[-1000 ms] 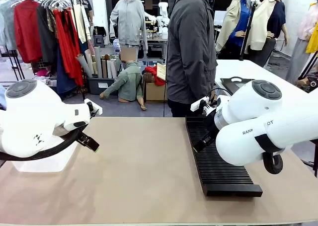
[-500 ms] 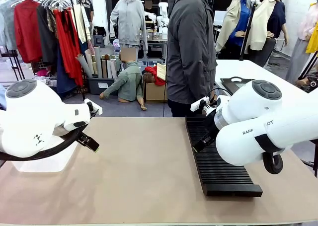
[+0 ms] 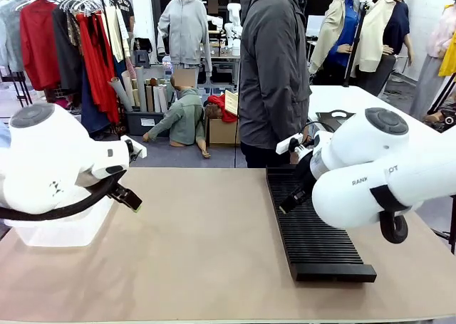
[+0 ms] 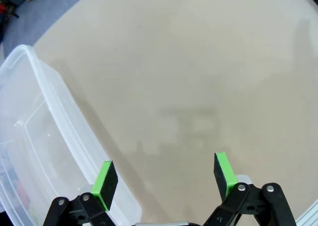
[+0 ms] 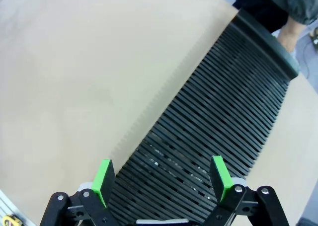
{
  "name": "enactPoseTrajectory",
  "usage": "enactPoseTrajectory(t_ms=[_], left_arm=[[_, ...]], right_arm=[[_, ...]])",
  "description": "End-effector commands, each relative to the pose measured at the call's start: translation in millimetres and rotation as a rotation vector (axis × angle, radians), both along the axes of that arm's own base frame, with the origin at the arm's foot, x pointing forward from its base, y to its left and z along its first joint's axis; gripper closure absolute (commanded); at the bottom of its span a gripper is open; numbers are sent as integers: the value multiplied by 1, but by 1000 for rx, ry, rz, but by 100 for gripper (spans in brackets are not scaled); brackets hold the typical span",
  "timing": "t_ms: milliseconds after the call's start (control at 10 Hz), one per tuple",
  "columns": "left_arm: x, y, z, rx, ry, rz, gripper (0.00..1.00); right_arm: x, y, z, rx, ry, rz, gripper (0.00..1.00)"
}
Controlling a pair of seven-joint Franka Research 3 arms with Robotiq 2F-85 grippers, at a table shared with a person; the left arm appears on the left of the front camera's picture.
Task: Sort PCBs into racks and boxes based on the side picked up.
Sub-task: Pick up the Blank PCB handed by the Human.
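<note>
The tan surface [image 3: 206,238] spans the front view from edge to edge. At its far side, toward 12 o'clock, a person [image 3: 274,75] in a dark grey jacket stands close against the edge.

The right arm [image 3: 385,174] bulks in from 3 o'clock, and the left arm [image 3: 50,167] from 9 o'clock. Both are held above the surface.

The long black rack [image 3: 313,238] lies on the surface at about 4 o'clock from the middle. It runs lengthwise from the person's edge toward the robot's side, and its ribbed top is bare. In the right wrist view the rack [image 5: 213,121] runs from 6 o'clock up to 1 o'clock. Beyond its far end, what looks like the person's hand [image 5: 288,35] hangs near the rack, though that corner is too cramped to be sure.

The clear box [image 3: 64,231] sits at 8 o'clock in the front view, partly behind the left arm. In the left wrist view the box [image 4: 35,131] lies along the 9 o'clock side, and nothing can be made out inside through its cloudy walls.

The right hand [image 5: 161,174] hovers over the near part of the rack with its jaws spread wide and nothing between the green pads [image 5: 104,179]. The left hand [image 4: 164,176] hangs over bare surface just beside the box's rim. Its jaws are likewise wide apart and empty, with one pad [image 4: 105,181] in line with the rim.
</note>
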State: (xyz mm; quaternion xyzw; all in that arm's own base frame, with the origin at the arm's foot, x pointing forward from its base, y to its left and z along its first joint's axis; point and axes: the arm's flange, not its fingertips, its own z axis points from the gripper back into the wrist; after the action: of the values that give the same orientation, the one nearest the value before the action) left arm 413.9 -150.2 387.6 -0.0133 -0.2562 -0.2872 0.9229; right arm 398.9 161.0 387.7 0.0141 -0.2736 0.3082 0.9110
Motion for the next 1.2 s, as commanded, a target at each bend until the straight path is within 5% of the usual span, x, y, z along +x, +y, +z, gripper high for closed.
enactPoseTrajectory(t_ms=[0,500,800,1100], left_arm=[[11,8,24,-8,57,4,0],[47,39,87,-258,271,-14,0],[53,84,114,-531,403,18,0],[42,117,137,-775,437,26,0]], right_arm=[[5,-9,28,35,46,8,0],[31,-48,98,262,285,-24,0],[32,-88,117,475,355,39,0],[22,-134,126,786,362,108,0]])
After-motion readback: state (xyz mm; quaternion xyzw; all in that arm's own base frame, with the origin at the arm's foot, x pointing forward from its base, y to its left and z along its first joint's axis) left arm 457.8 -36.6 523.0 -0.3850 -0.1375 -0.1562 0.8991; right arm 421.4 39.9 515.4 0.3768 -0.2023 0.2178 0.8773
